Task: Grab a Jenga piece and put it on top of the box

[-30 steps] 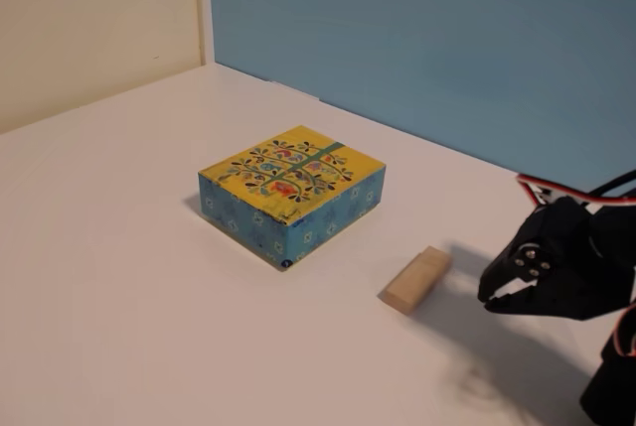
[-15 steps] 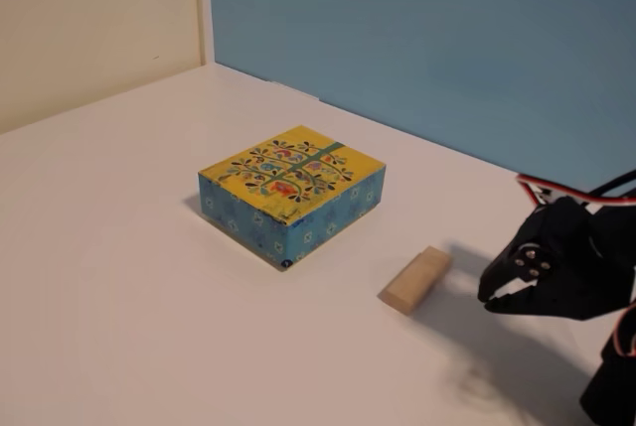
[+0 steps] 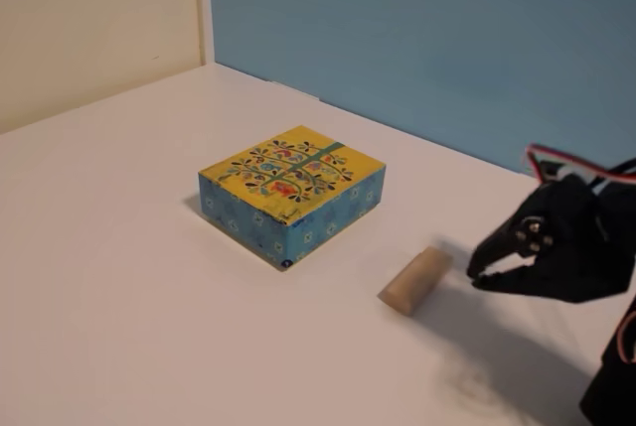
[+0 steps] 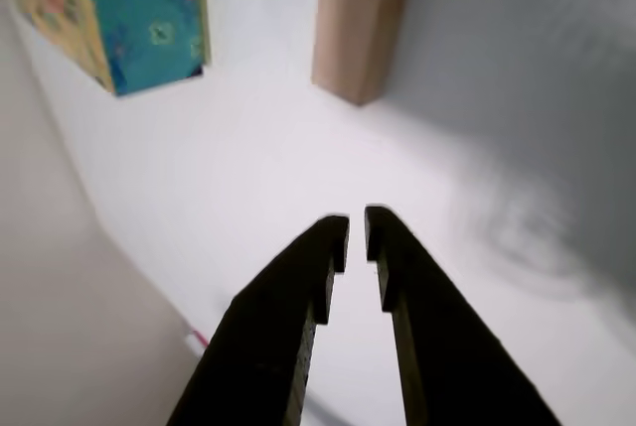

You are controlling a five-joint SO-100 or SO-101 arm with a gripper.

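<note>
Hand beside Jenga piece on white tabletop, box beyond.

Black hand (image 3: 480, 276) low over the tabletop (image 3: 119, 277) near its right edge in the fixed view, empty, fingers (image 4: 298, 287) drawn to a narrow slit with tips just apart in the wrist view. Jenga piece (image 3: 416, 279) lying flat just beside the fingertips, not touched, slightly blurred; seen ahead of the hand (image 4: 356, 230) in the wrist view (image 4: 360, 19). Box (image 3: 291, 189) toward the tabletop's middle, near the block but apart from it, yellow top bare; one blue corner (image 4: 139, 19) visible at upper left of the wrist view.
</note>
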